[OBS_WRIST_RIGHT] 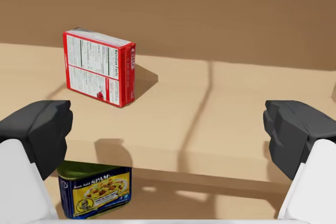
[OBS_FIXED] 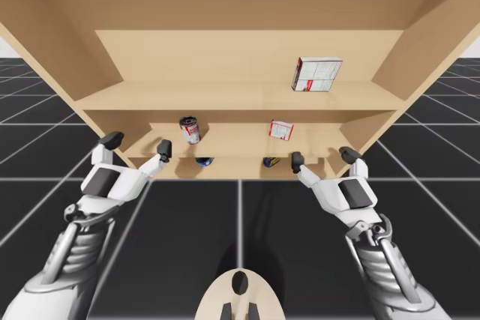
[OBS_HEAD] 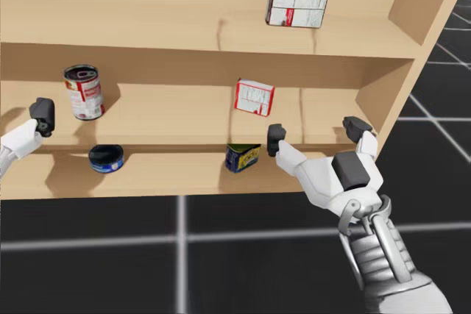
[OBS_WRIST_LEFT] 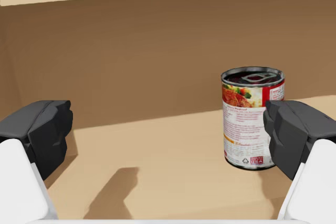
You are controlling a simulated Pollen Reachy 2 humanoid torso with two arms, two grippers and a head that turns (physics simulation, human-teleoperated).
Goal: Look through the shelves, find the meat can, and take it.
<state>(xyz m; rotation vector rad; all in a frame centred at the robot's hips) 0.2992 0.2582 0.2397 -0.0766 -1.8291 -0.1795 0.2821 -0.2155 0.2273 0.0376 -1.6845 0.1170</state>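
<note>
I'm looking at the shelves [OBS_FIXED: 240,97] w/ both arms up in front. My R hand [OBS_HEAD: 316,134] is hanging wide open by the front edge of the mid shelf, gripping nothing. The meat can [OBS_HEAD: 242,157], a blue boxy one w/ a yellow picture, is sitting on the bottom shelf. It's just under and beside that hand's inner finger, not between the fingers. A small red & white box [OBS_HEAD: 255,98] is standing on the mid shelf right above the can. My L hand [OBS_FIXED: 138,145] is open too, w/ nothing in it. A round red & white can [OBS_WRIST_LEFT: 252,118] is standing upright on the mid shelf ahead of it, near one finger. A flat blue round can [OBS_HEAD: 106,157] is lying on the bottom shelf, well apart from the meat can. A big white & red box [OBS_HEAD: 297,1] is sitting on the top shelf.
</note>
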